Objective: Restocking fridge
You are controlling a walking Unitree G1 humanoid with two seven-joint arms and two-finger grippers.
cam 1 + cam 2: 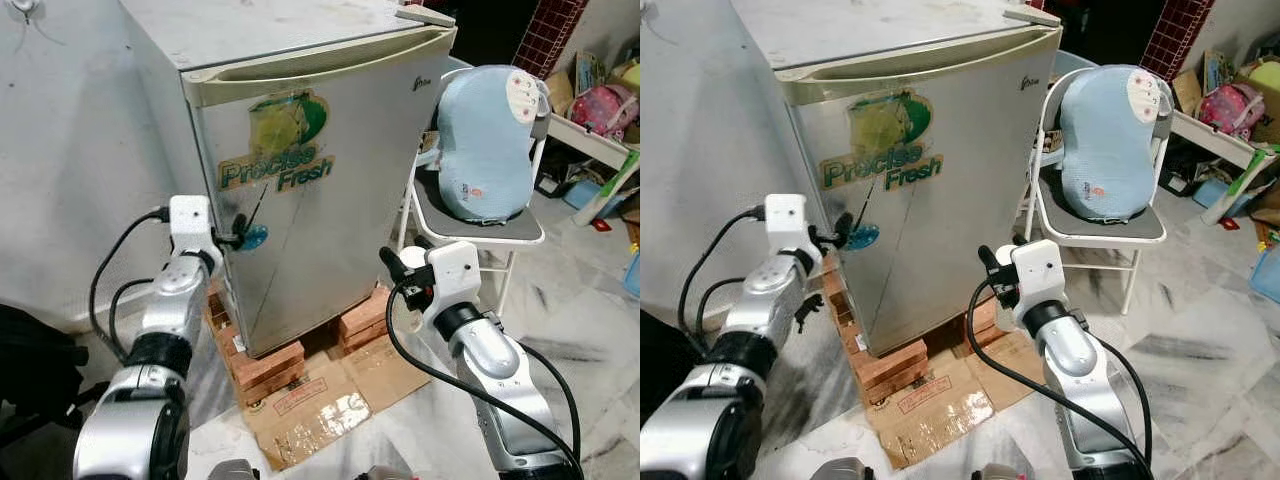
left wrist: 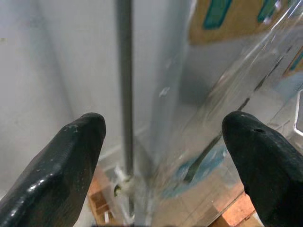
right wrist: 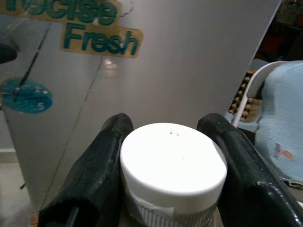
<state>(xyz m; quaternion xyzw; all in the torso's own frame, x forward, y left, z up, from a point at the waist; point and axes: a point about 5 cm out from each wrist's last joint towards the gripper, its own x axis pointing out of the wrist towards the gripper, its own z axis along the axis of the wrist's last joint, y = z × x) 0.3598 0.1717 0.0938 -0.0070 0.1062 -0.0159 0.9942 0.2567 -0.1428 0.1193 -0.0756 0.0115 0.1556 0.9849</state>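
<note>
- One silver mini fridge (image 1: 330, 190), door shut, on red bricks (image 1: 262, 365) over flattened cardboard (image 1: 320, 400).
- Left gripper (image 2: 161, 156) spread wide at the door's edge.
- Right gripper (image 3: 165, 161) clamps one white-capped bottle (image 3: 173, 163).
- One white folding chair (image 1: 480, 225), marble floor (image 1: 590, 300).

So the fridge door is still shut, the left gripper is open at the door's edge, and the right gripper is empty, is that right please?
Not quite: the right gripper is not empty. The right wrist view shows its fingers shut on a white-capped container. The rest holds: the fridge door is shut, and the left gripper is open at the door's edge.
</note>
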